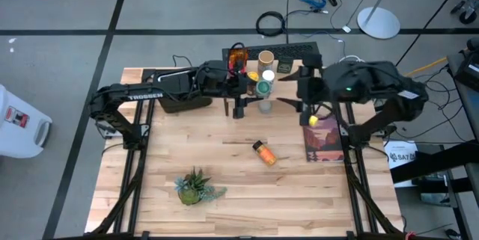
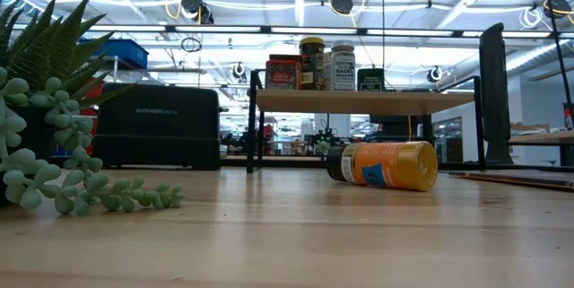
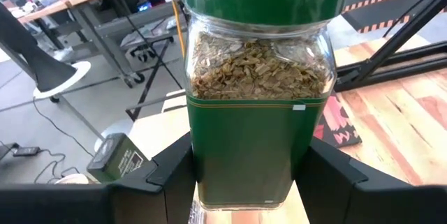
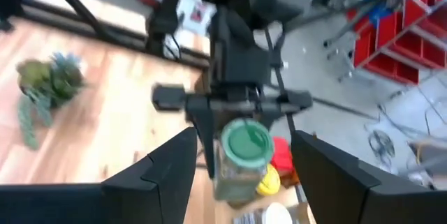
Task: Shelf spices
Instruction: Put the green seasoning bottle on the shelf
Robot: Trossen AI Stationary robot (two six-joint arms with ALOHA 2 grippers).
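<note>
In the left wrist view the green-lidded jar [image 3: 258,105] between the left gripper [image 3: 251,182] fingers loses its lid top to the frame edge. The right wrist view is blurred, so jars below the right gripper [image 4: 241,175] stay unclear. The low view crops both arms overhead.

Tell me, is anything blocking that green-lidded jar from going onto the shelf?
The left end effector holds the green-lidded jar above the shelf. Other spice containers already crowd the plank, though bare plank shows on the right in the low view.
</note>
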